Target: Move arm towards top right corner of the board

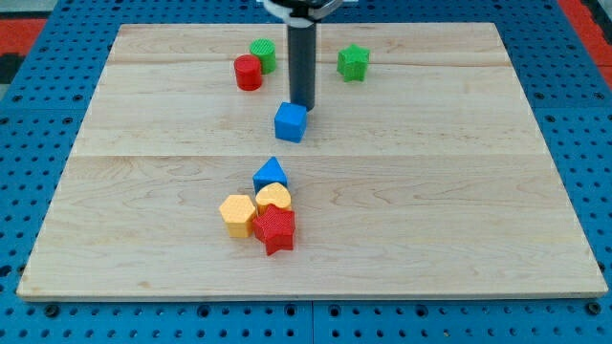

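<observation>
My tip is at the lower end of the dark rod, just above and behind the blue cube near the board's upper middle. The green star lies to the tip's upper right. The red cylinder and green cylinder stand together to the tip's upper left. The board's top right corner is far to the right of the tip.
A cluster lies below the middle: blue triangle, yellow heart, yellow hexagon and red star. The wooden board sits on a blue pegboard.
</observation>
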